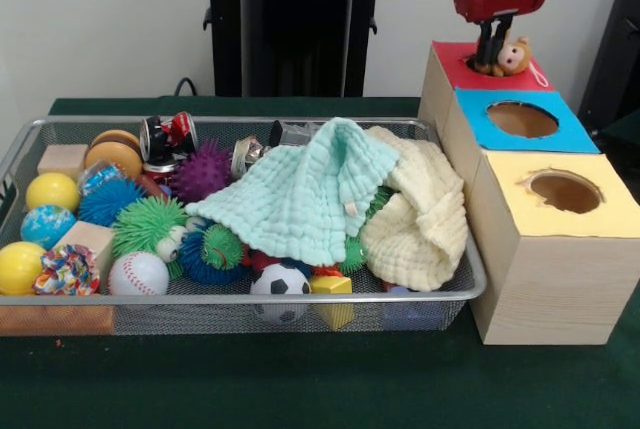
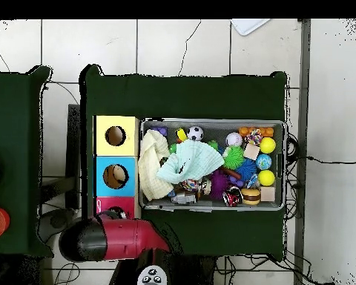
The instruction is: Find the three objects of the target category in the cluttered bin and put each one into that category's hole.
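Observation:
The tan-brown monkey [image 1: 513,55] is at the hole with the red surround [image 1: 455,57] on the far end of the pale wooden box [image 1: 550,279]. My gripper [image 1: 487,52] reaches down at that hole, right beside the monkey, and looks shut on it. In the overhead view my red arm [image 2: 125,237] covers most of the red surround [image 2: 105,204]. The wire mesh bin [image 1: 200,302] is full of clutter and also shows in the overhead view [image 2: 211,122]. The orange tiger is hidden, and no plush animal but the monkey shows.
A mint cloth [image 1: 310,194] and a cream cloth [image 1: 420,219] cover the bin's right half. Spiky balls [image 1: 205,171], a soccer ball [image 1: 280,284], a baseball [image 1: 138,274] and blocks fill the rest. The blue-surrounded hole [image 1: 522,119] and the yellow-surrounded hole [image 1: 565,191] lie nearer the camera.

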Robot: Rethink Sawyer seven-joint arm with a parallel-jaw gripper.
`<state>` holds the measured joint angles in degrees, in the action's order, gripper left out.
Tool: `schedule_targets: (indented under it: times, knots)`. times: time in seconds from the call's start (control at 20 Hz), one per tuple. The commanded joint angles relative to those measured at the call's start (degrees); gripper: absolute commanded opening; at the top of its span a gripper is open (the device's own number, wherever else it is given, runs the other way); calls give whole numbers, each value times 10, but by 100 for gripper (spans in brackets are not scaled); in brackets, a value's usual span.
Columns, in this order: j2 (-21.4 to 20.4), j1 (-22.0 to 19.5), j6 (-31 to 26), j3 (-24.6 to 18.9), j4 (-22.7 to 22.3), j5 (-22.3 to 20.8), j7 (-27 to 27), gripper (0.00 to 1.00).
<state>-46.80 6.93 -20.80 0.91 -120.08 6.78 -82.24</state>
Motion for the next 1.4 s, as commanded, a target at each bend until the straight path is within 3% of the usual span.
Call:
schedule_targets:
  times: [0.05, 0.3, 0.6, 0.7, 0.9, 1.05, 1.25, 1.4]
  knots:
    - [-10, 22, -59, -19, -30, 40, -155, 0]
    - [-29, 30, -84, -7, -38, 37, -147, 0]
    - [2, 20, -15, -22, -58, 42, -141, 0]
    - [67, 6, 60, -39, -47, 34, -137, 0]
    - [277, 4, 280, -39, 38, -5, -153, 0]
    - [375, 16, 369, -25, 99, -12, -149, 0]
    - [430, 31, 414, -7, 143, -6, -139, 0]
    - [414, 30, 390, -4, 136, -10, -137, 0]
